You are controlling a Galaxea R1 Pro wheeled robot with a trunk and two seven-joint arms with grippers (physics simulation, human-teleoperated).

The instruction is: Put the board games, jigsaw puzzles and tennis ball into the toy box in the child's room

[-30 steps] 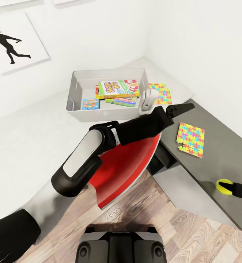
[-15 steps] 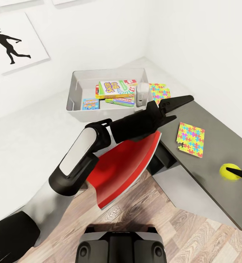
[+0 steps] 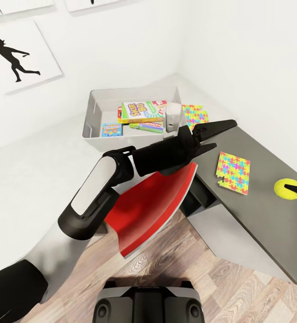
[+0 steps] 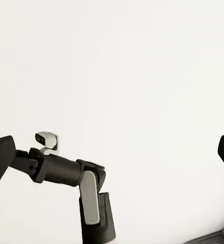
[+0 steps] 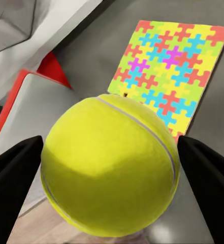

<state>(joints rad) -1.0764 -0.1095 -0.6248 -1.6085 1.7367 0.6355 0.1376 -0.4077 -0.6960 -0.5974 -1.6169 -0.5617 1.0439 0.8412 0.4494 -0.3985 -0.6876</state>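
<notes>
Fingers, left: the left gripper (image 3: 213, 136) hung with its two black fingers (image 3: 220, 126) spread apart and nothing between them, above the join of pale desk and dark side table (image 3: 265, 224).
Fingers, right: in the right wrist view the right gripper (image 5: 112, 175) had its dark fingertips (image 5: 15, 173) on either side of the tennis ball (image 5: 110, 165), apparently clasping it; in the head view the ball (image 3: 287, 189) sat at the frame's right edge, one fingertip against it.
Toy box: the toy box (image 3: 91, 117) stood on the pale table (image 3: 27, 179) near the wall corner, three board games (image 3: 141, 112) already lying inside.
Jigsaws: one jigsaw puzzle (image 3: 194, 114) lay just beside the box's right wall; the other jigsaw (image 3: 233, 172) lay flat on the side table, between the left gripper and the ball.
Step in hand: by the look of it, the ball was being carried; both jigsaws were not yet boxed.
Next move: the ball would probably have to travel up and across to the box and clear its rolled rim before release.
Edges and room: the left arm lay across the straight path to the box; open air remained above the side table, while the white walls closed in behind and right.
</notes>
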